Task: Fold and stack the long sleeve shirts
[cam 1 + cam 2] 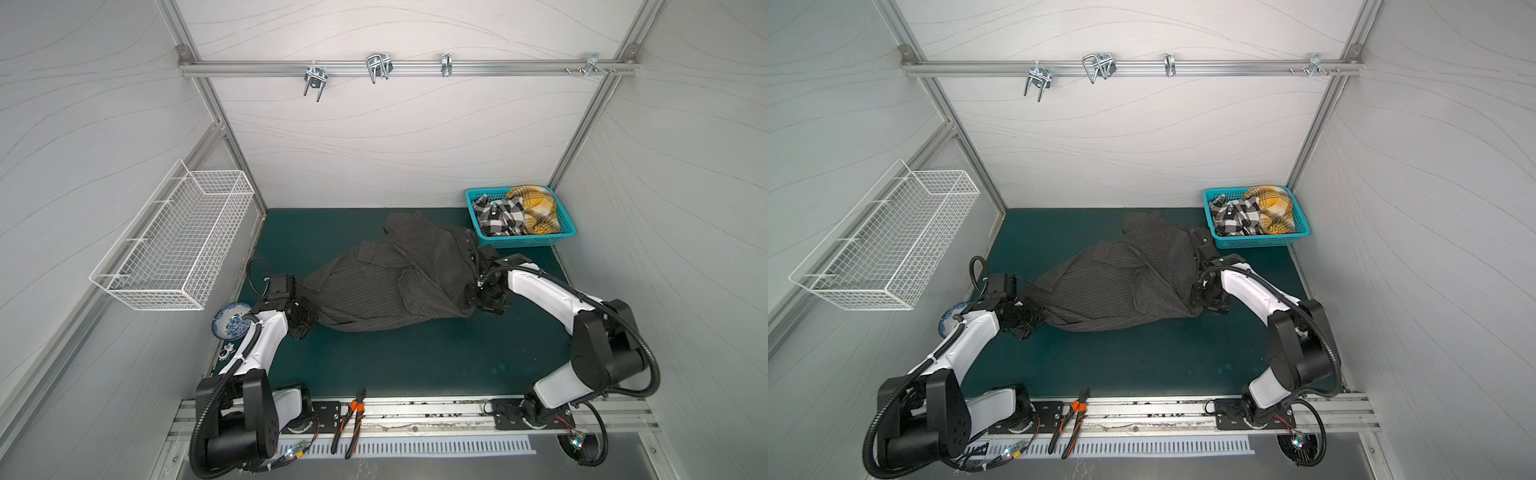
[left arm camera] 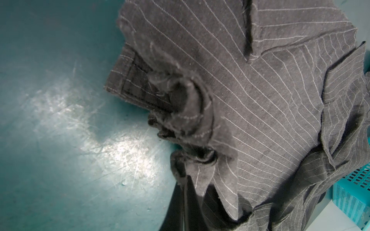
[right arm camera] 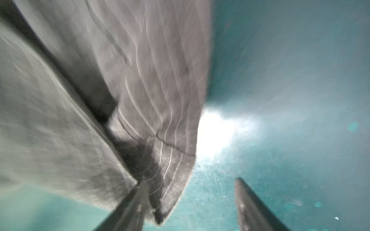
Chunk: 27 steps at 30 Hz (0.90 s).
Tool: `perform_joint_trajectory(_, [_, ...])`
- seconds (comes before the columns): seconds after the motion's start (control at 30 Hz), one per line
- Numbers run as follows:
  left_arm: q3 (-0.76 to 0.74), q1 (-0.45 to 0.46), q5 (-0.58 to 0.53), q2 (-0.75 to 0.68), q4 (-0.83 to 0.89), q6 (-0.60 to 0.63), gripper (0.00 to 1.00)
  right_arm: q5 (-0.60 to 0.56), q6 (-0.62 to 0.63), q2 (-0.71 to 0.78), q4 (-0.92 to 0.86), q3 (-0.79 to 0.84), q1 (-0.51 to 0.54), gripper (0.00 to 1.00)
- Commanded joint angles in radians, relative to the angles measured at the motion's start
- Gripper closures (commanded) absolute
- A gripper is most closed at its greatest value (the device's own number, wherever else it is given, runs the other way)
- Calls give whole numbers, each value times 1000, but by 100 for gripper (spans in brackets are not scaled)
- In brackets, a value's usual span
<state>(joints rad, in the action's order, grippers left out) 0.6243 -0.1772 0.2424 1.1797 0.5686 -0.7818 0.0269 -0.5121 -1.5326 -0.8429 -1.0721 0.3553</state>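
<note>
Two arms bend low over the bench (image 1: 415, 361). The left gripper (image 1: 308, 309) clamps a bunched end of the shirt (image 1: 374, 286), which sprawls rightward to the right gripper (image 3: 191, 180), its jaws wide, cloth against one finger.

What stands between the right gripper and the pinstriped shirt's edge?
Nothing visible. The right gripper is open at the edge of the pinstriped shirt, cloth beside one finger, only green mat between its jaws.

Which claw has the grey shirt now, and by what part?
Left claw is shut on the bunched left end of the pinstriped shirt. Right claw stands open, holding nothing; a shirt edge hangs against one finger.
</note>
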Motion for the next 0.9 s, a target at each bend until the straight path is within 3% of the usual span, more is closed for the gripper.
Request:
perform_joint_trajectory(0.0, [31,-10,-14,3,0,12,100,173,45,-26,40,-54,-104,27])
perform_joint_trajectory(0.2, [34,-14,-17,1,10,19,100,341,12,-161,191,-60,-209,39])
perform_joint_trajectory(0.4, [31,-24,-6,14,8,21,100,431,-40,-289,342,-63,-217,51])
perform_joint_trajectory(0.57, [37,-43,-3,15,17,29,100,391,-53,-338,380,-59,-219,68])
perform_joint_trajectory(0.87, [54,-70,-2,37,24,38,100,316,-39,-260,349,4,-220,73])
